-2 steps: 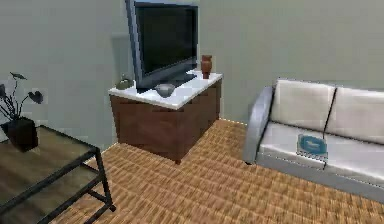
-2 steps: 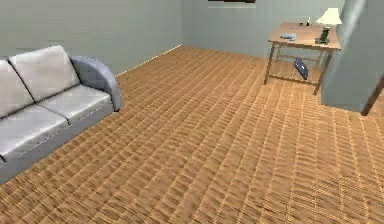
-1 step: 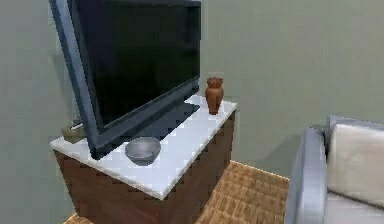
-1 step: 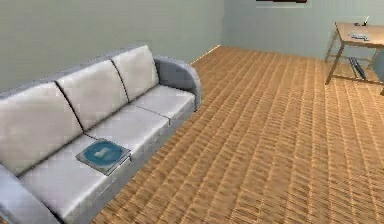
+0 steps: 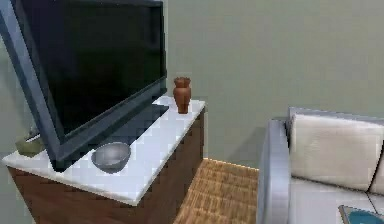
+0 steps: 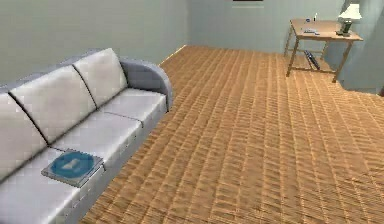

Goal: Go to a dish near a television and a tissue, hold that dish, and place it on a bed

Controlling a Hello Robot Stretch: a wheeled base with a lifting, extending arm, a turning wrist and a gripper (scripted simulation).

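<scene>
Peeking from behind the television (image 5: 95, 60), 1 half-hidden olive lump (image 5: 28, 145) near bowl (image 5: 111, 156).

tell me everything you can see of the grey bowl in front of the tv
The round grey bowl looks smooth and slightly shiny, perhaps metal or glazed, with a wide mouth and a darker hollow; nothing can be made out inside. It sits upright on the white-topped wooden cabinet, near its front edge, just below the lower corner of the large dark flat television. Whether it touches the television's frame cannot be told.
</scene>
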